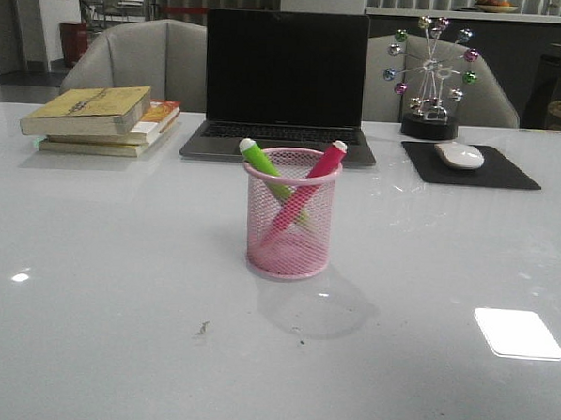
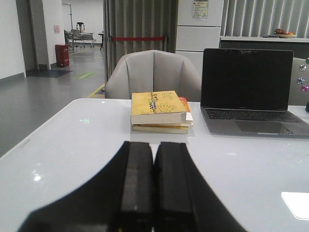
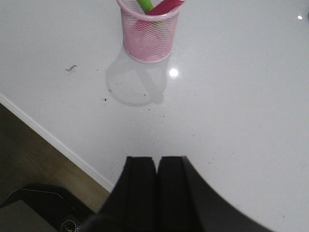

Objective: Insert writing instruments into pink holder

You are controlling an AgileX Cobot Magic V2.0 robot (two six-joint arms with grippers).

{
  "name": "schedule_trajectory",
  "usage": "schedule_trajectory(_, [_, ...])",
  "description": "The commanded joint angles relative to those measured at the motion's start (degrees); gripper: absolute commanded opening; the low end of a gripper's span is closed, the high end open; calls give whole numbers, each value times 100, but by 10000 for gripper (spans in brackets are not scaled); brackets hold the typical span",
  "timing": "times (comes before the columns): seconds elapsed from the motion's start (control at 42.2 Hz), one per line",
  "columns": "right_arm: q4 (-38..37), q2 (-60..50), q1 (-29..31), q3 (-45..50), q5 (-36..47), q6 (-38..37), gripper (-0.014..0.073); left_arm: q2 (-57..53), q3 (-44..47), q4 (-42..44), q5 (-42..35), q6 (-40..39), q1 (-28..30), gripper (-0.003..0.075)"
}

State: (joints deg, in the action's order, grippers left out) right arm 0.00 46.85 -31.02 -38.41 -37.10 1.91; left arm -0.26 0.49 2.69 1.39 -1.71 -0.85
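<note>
The pink mesh holder [image 1: 290,227] stands upright mid-table, in front of the laptop. Inside it the lime green marker [image 1: 261,159] leans left and the pink-magenta marker [image 1: 322,164] leans right, crossing each other, whitish ends up. The right wrist view shows the same holder [image 3: 148,35] with both marker tops, the green one [image 3: 144,5] and the magenta one [image 3: 166,6], well away from my right gripper [image 3: 156,159], which is shut and empty near the table's edge. My left gripper [image 2: 154,145] is shut and empty, facing the books. Neither gripper appears in the front view.
A stack of books [image 1: 105,117] lies at the back left, an open laptop [image 1: 284,83] at the back centre. A white mouse [image 1: 460,155] on a black pad [image 1: 471,166] and a ball ornament [image 1: 431,75] stand at the back right. The table edge [image 3: 53,140] runs close to my right gripper.
</note>
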Motion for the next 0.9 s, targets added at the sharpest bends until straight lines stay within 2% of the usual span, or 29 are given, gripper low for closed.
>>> schedule_trajectory(0.0, [0,-78,-7,-141,311,65,29,-102,0,0,-492,-70,-36,95])
schedule_trajectory(0.142, [-127,-458,427,53,499,71,29,-102,0,0,-492,-70,-36,96])
schedule_trajectory(0.355, [-508,-1858,1705,1074,2123,71,29,-102,0,0,-492,-70,-36,96])
schedule_trajectory(0.521, [-342,-3221,2390,2084,2668,66,29,-102,0,0,-492,-70,-36,96])
schedule_trajectory(0.71, [-185,-4207,2891,3055,3104,66,29,-102,0,0,-492,-70,-36,96])
schedule_trajectory(0.876, [0,-4695,3015,3640,3648,66,29,-102,0,0,-492,-70,-36,96])
